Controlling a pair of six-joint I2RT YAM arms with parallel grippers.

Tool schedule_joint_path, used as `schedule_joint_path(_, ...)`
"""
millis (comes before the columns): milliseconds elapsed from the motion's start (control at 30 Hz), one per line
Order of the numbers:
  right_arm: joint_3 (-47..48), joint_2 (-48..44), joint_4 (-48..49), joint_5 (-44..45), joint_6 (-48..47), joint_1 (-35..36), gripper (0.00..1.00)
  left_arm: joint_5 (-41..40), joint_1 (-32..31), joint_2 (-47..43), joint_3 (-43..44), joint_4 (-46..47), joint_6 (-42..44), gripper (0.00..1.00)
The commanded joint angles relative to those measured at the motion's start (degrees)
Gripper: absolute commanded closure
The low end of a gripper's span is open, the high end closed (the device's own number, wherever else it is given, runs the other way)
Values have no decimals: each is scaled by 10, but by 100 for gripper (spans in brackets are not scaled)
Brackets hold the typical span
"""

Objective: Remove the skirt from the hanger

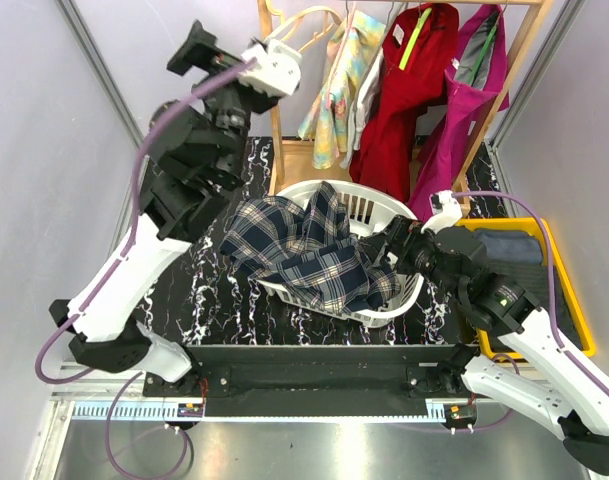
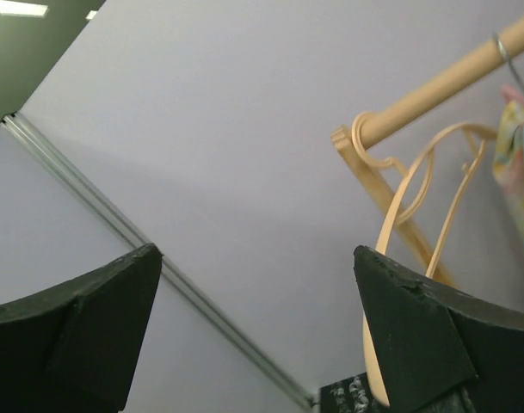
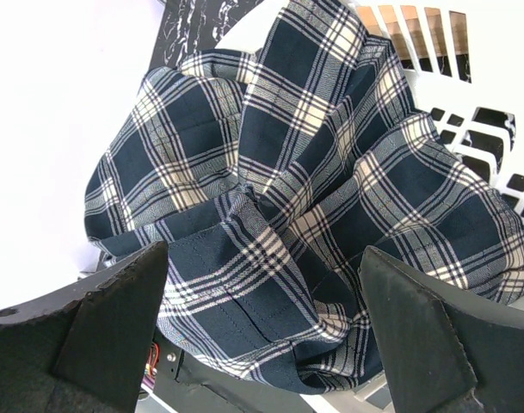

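- Two arms work at a black marbled table (image 1: 199, 300), the left raised high and the right held low.
- The left gripper (image 2: 255, 258) is lifted up to the wooden rail (image 2: 442, 83) of the clothes rack, its fingers spread wide with nothing between them.
- An empty peach-coloured hanger (image 2: 391, 219) hangs by its hook from the near end of that rail; in the left wrist view it runs down just beside the right-hand finger (image 2: 416, 335), and I cannot tell whether the two touch.
- The navy plaid skirt (image 1: 309, 245) is off the hanger; it lies crumpled in the white laundry basket (image 1: 374, 208), with one part spilling over the basket's left rim onto the table.
- The right gripper (image 3: 263, 251) sits at the basket's right side, pointed at the skirt, fingers wide apart and holding nothing.
- Further along the rail hang a floral garment (image 1: 339, 85), a red garment (image 1: 404, 100) and a magenta garment (image 1: 469, 110).
- A yellow tray (image 1: 504, 224) stands right of the basket, with a folded grey cloth (image 1: 509, 245) in it.
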Motion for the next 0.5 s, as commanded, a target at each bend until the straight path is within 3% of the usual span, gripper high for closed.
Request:
schedule_joint_path(0, -2, -3, 37, 21, -2, 3, 0, 24, -10, 68, 145, -105, -173, 1)
schedule_joint_path(233, -18, -25, 40, 21, -5, 2, 0, 110, -11, 205, 278, -132, -253, 1)
schedule_joint_path(333, -34, -43, 41, 22, 2, 2, 0, 177, 3, 211, 261, -120, -297, 1)
schedule_joint_path(467, -49, -61, 41, 24, 6, 3, 0, 205, 31, 237, 261, -93, -331, 1)
